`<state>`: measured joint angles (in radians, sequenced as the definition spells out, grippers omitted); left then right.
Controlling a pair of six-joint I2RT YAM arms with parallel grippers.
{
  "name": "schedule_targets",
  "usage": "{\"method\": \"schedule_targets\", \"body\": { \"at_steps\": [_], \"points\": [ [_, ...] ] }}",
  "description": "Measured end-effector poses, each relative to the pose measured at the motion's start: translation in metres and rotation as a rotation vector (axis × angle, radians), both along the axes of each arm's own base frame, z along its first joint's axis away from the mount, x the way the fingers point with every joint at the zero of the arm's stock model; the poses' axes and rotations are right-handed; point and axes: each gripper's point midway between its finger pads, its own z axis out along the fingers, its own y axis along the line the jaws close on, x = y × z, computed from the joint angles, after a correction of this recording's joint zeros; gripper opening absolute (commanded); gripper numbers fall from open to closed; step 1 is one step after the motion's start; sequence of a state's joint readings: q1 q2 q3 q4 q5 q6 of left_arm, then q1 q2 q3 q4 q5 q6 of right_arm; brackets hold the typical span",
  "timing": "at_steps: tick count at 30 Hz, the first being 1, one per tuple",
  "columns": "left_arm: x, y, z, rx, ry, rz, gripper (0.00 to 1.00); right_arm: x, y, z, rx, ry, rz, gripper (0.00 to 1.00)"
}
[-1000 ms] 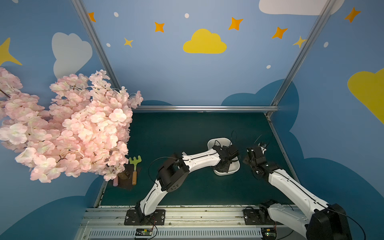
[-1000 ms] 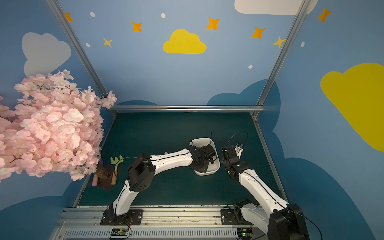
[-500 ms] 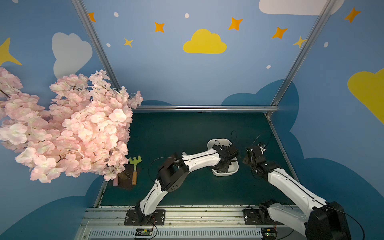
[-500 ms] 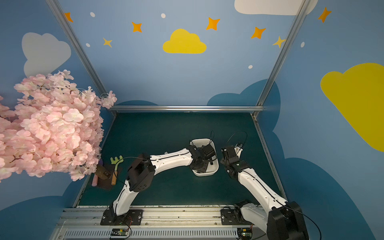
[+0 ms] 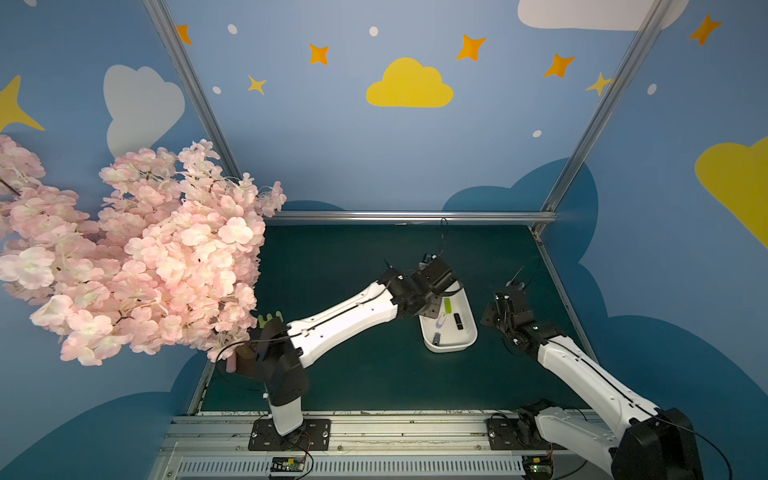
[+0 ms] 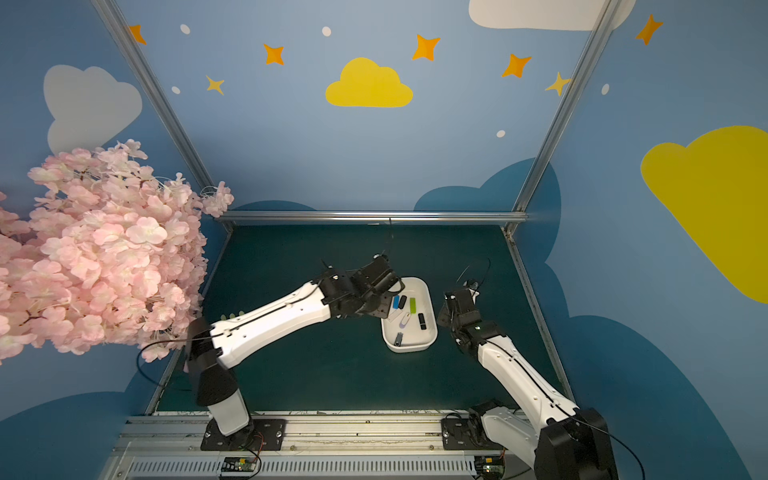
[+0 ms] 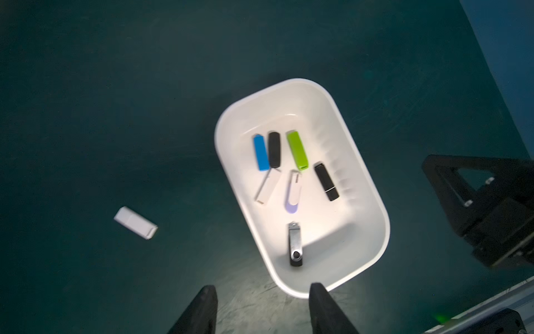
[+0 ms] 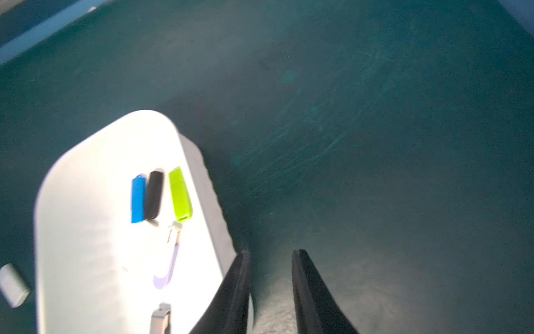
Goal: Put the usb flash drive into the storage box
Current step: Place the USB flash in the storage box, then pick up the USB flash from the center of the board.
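dark green table mat (image 5: 353,257), white storage box (image 5: 451,347) on it right of centre, white flash drive (image 7: 135,226) loose beside box, not touching

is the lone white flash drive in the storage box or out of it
Out: the white flash drive lies flat on the dark green mat, well clear of the storage box and not touching its rim.

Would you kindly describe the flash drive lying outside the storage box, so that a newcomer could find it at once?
Find the shallow white plastic tub on the dark green mat. Beside one long wall, apart from it on bare mat, lies a small white rectangular flash drive. Unlike the slim white drive inside the tub, it lies outside, touching nothing.
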<state>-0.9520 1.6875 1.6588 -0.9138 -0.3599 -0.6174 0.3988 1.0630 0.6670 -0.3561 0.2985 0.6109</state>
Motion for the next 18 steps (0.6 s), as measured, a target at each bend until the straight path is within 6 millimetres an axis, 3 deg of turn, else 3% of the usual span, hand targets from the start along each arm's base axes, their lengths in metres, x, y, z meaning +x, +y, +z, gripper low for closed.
{"method": "schedule_targets", "body": {
  "at_steps": [3, 7, 11, 14, 18],
  "points": [
    [-0.009, 0.062, 0.014, -0.02, -0.045, 0.08, 0.59, 0.002, 0.029, 0.011, 0.031, -0.032, 0.137, 0.28],
    [-0.029, 0.148, -0.001, -0.007, -0.049, 0.211, 0.63, -0.003, 0.092, 0.022, 0.047, -0.04, 0.394, 0.28],
    [-0.05, 0.216, -0.016, -0.008, -0.05, 0.342, 0.67, -0.002, 0.16, 0.038, 0.047, -0.027, 0.606, 0.33],
    [-0.063, 0.237, -0.014, -0.022, -0.062, 0.376, 0.68, 0.0, 0.209, 0.045, 0.048, -0.002, 0.733, 0.39],
    [-0.069, 0.239, -0.011, -0.03, -0.067, 0.361, 0.68, 0.009, 0.263, 0.028, 0.03, 0.085, 0.823, 0.39]
  ]
}}
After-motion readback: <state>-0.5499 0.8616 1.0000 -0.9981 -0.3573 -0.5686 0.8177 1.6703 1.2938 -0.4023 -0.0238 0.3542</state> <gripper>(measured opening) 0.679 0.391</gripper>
